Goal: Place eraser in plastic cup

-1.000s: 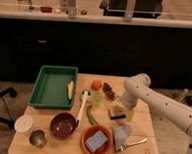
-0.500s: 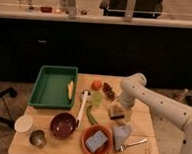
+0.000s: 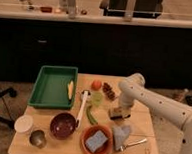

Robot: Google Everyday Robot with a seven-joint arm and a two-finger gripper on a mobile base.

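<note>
The eraser (image 3: 117, 114), a small tan block on a dark base, lies on the wooden table (image 3: 141, 120) right of centre. My gripper (image 3: 120, 108) comes down from the white arm (image 3: 138, 92) and sits right on top of the eraser, hiding part of it. The pale green plastic cup (image 3: 97, 97) stands upright to the left of the eraser, just below the orange fruit (image 3: 96, 84), and is apart from the gripper.
A green tray (image 3: 48, 85) with a yellow item sits at the left. A maroon bowl (image 3: 63, 125), white cup (image 3: 24, 124), metal cup (image 3: 38, 138), orange bowl with a blue sponge (image 3: 96, 141) and grey wedge (image 3: 121, 135) line the front. A white utensil (image 3: 82, 108) lies beside the cup.
The arm has barely moved and the gripper, already over the eraser, is now closing on it. The eraser and the cup have not moved.
</note>
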